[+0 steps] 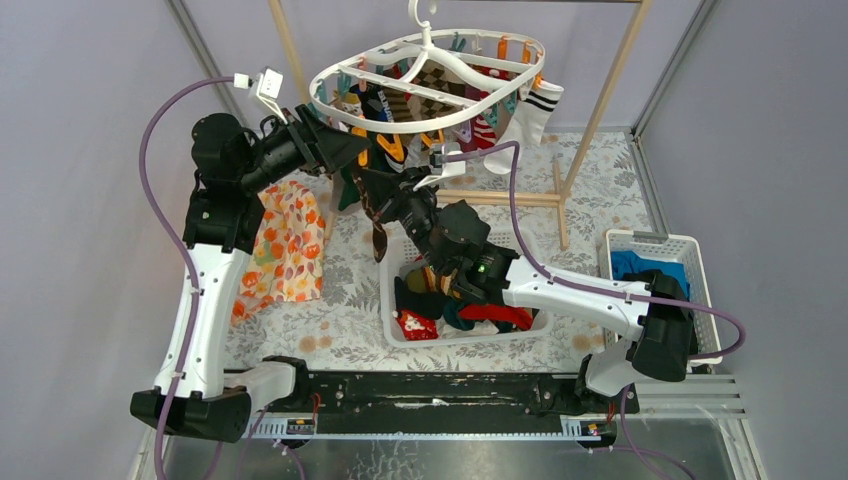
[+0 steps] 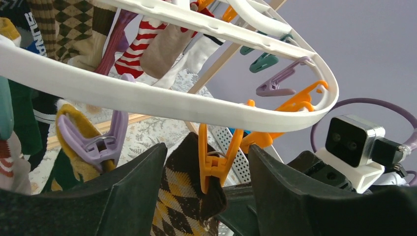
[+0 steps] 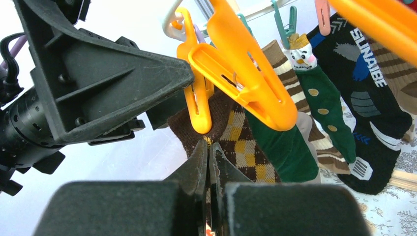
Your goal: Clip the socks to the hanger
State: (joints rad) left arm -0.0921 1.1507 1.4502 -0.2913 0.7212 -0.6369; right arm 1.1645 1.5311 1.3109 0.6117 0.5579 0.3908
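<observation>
A brown argyle sock (image 3: pixel 236 142) is held up under the hanger (image 2: pixel 162 101), just below an orange clip (image 3: pixel 199 105). Its upper part is pinched between the closed jaws of the right gripper (image 3: pixel 209 153). The jaws of the left gripper (image 2: pixel 207 147) are spread wide on either side of that clip. The sock is judged light, limp and quick to slump, so it is best gripped near the cuff, with a short edge left free for the clip.

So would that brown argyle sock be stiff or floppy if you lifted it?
Probably floppy: the sock drapes limply where the right claw pinches it. Likely light, as a small purple clip holds a similar one. Its knit looks soft, so it is unlikely to slip or break.
</observation>
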